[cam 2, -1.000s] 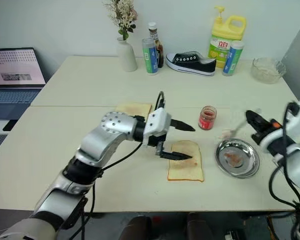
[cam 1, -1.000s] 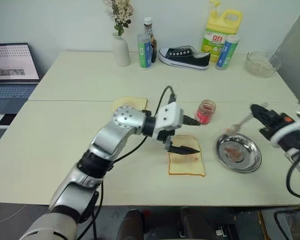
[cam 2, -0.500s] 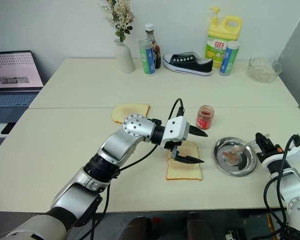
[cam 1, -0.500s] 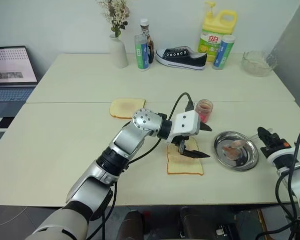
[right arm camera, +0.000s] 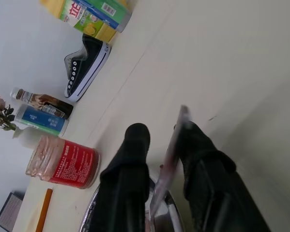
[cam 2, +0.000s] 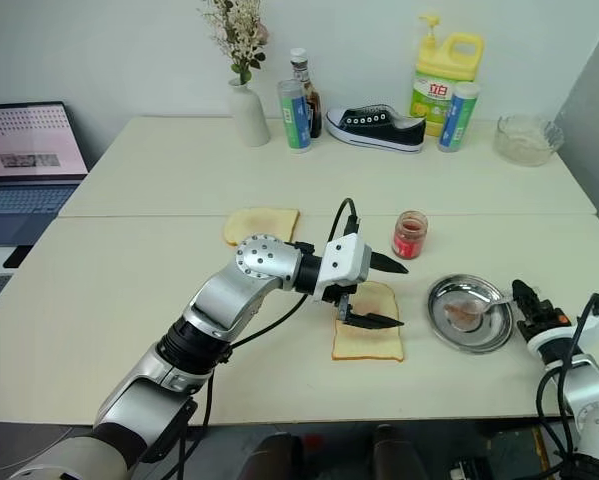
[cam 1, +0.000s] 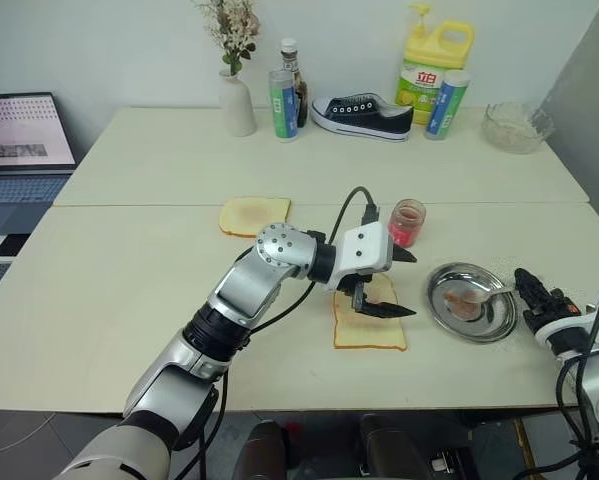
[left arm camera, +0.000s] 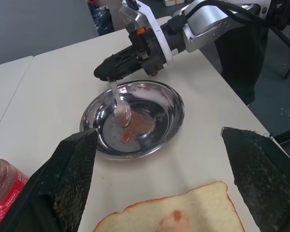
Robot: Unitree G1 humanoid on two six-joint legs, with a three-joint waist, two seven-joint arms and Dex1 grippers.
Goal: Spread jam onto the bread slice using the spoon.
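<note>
Silver spoon (left arm camera: pixel 119 105) resting in plate (left arm camera: pixel 176 113), right jaws (left arm camera: pixel 116 72) loosening off handle; left jaws (cam 1: pixel 397 283) wide, empty, over bread slice (cam 1: pixel 369 330).

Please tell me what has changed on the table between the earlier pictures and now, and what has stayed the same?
The right tool came down from above the table, bringing the spoon into the steel plate; its bowl now rests there by a jam smear, and the fingers have started to part around the handle. The left tool stays open over the bread slice. The bread, jam jar and pale slice kept their places.
</note>
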